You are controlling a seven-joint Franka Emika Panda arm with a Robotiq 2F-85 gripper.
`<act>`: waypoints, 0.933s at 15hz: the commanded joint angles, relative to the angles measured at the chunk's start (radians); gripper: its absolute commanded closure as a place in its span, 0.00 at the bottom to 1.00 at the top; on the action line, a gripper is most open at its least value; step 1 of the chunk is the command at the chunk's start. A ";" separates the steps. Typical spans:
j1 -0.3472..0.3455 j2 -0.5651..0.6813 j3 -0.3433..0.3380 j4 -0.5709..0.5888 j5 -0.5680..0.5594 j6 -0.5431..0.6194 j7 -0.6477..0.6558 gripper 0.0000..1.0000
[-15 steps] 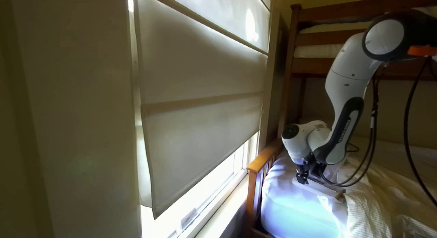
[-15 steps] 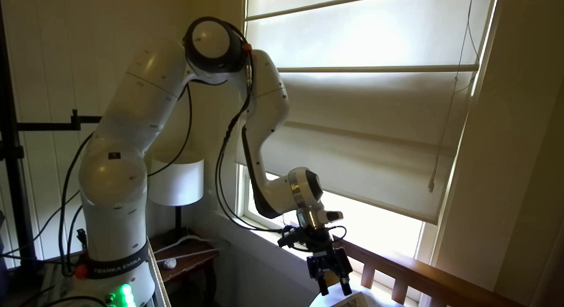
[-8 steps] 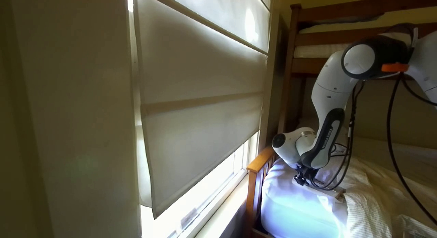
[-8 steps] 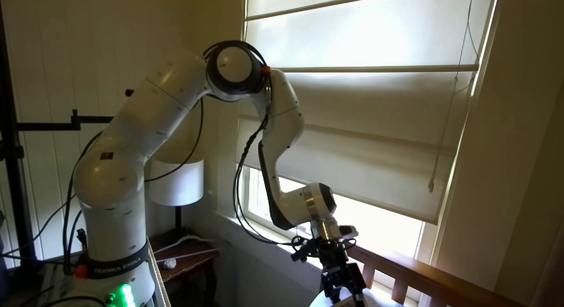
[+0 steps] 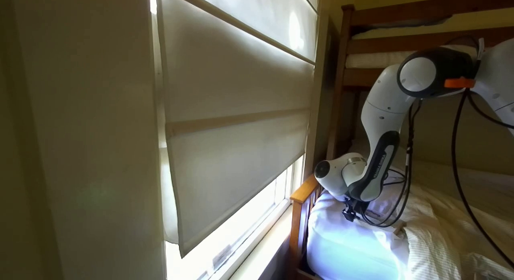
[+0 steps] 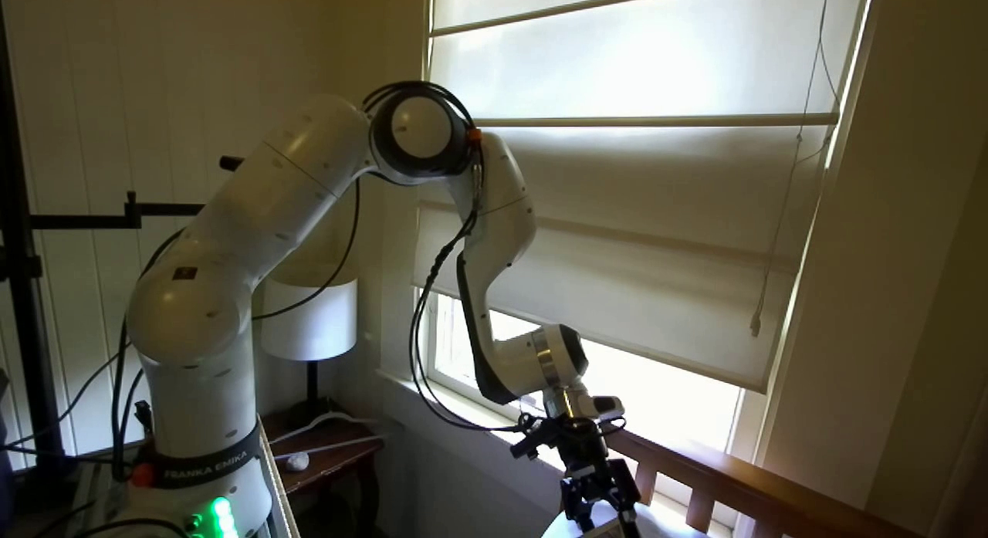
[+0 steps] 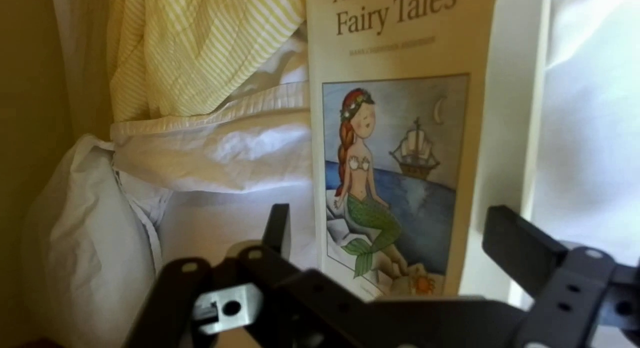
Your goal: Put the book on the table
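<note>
The book (image 7: 395, 183), a thick paperback of fairy tales with a mermaid cover, lies face up on the bed. Its cream edge shows in both exterior views (image 5: 396, 227) (image 6: 604, 532), partly hidden by the arm. My gripper (image 7: 392, 233) is open just above the book's lower end. In the wrist view, one finger is left of the book over the sheet; the other overlaps the book's right page edge, and I cannot tell if it touches. The gripper also shows in both exterior views (image 5: 348, 214) (image 6: 607, 515). A small dark wooden table (image 6: 340, 462) stands by the wall.
A lamp (image 6: 310, 322), a white hanger (image 6: 332, 417) and a round white object (image 6: 297, 461) are on the table. The wooden bed rail (image 6: 718, 476) is close beside the gripper, below the window. A yellow striped cover (image 7: 210, 48) lies beside the book.
The arm has come down and toward the bed rail, mostly in the first half second. The open gripper is now lower, at the book. The book has not visibly moved.
</note>
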State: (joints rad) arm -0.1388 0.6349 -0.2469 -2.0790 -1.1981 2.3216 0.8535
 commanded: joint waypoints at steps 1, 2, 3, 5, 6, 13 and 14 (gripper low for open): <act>0.005 -0.068 0.032 -0.066 -0.040 0.029 -0.016 0.00; -0.008 -0.075 0.045 -0.073 -0.042 0.065 -0.046 0.00; -0.021 -0.077 0.053 -0.077 -0.058 0.121 -0.074 0.00; -0.035 -0.073 0.058 -0.075 -0.068 0.205 -0.128 0.00; -0.039 -0.066 0.056 -0.068 -0.059 0.224 -0.153 0.00; -0.046 -0.013 0.032 -0.018 0.046 0.093 -0.230 0.00; -0.043 -0.006 0.028 -0.011 0.054 0.064 -0.229 0.00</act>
State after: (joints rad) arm -0.1816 0.6034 -0.2197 -2.1147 -1.2050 2.4656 0.6702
